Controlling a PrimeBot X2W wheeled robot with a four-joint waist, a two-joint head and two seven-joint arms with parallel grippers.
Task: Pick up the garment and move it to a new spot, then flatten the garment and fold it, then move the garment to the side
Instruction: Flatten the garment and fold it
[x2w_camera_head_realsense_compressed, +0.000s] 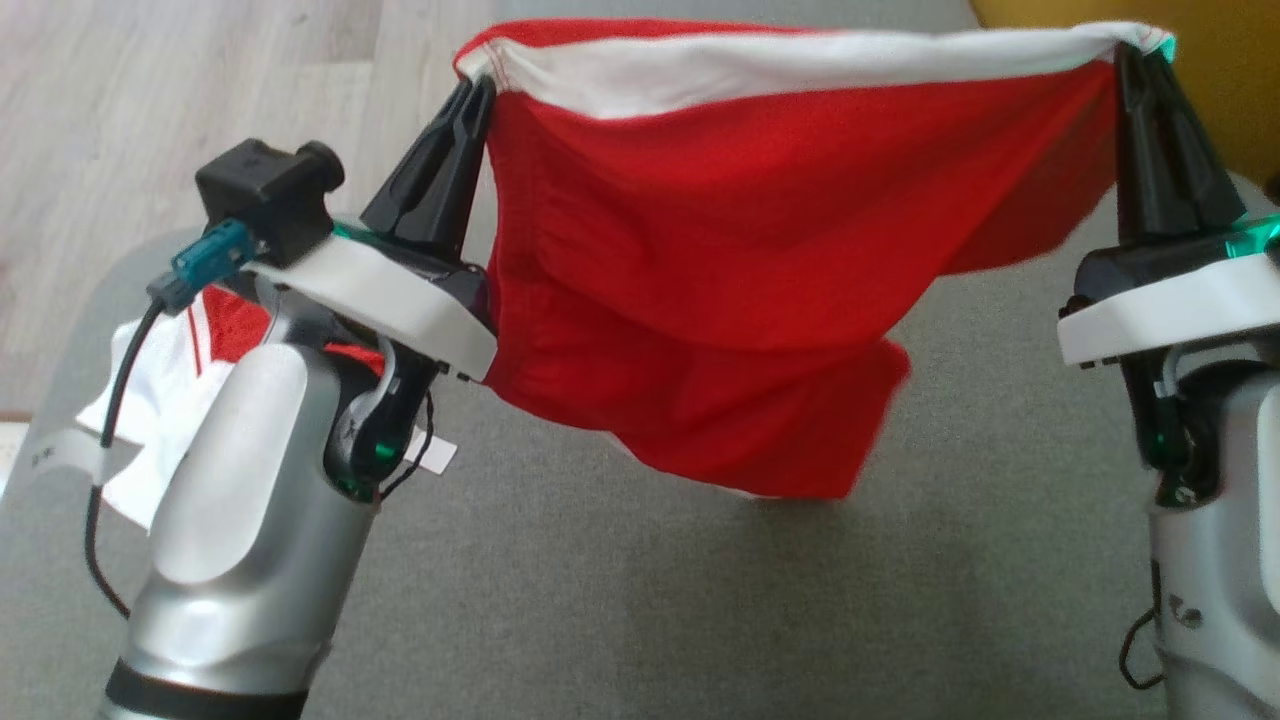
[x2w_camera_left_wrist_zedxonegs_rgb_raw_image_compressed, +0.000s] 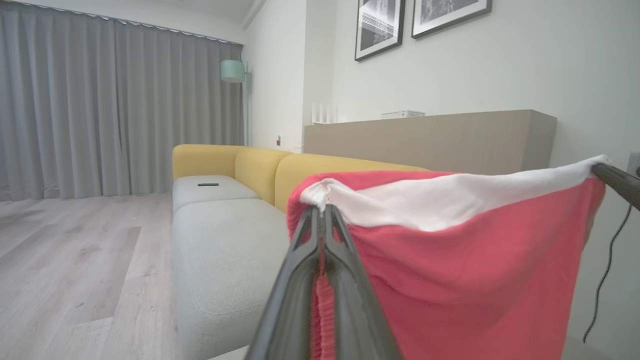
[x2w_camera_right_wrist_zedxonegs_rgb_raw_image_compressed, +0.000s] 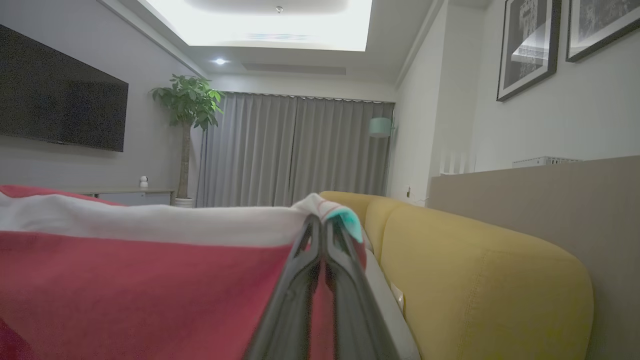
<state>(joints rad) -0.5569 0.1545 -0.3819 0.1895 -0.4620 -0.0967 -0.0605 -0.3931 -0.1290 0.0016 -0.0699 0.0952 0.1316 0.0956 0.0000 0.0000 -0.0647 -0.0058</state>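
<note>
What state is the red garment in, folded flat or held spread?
Held spread: the red fabric garment with a white band hangs stretched between left hand and right hand, both shut on its top edge.

No words, numbers or brand names can be read anywhere. The nearest thing to lettering is a tiny dark print on the white band (x2w_camera_head_realsense_compressed: 48, 455) wrapped round the cable at the left forearm (x2w_camera_head_realsense_compressed: 240, 480); it is too small and blurred to make out. A small dark mark (x2w_camera_head_realsense_compressed: 1186, 612) sits low on the right forearm (x2w_camera_head_realsense_compressed: 1225, 560), perhaps a logo, but it cannot be read. A little white tag (x2w_camera_head_realsense_compressed: 433, 456) lying on the grey sofa seat (x2w_camera_head_realsense_compressed: 640, 600) looks blank. The red garment (x2w_camera_head_realsense_compressed: 750, 260) shows no legible print on its cloth or its white edge. The framed pictures (x2w_camera_left_wrist_zedxonegs_rgb_raw_image_compressed: 379, 25) on the wall are black-and-white images with no legible captions.
</note>
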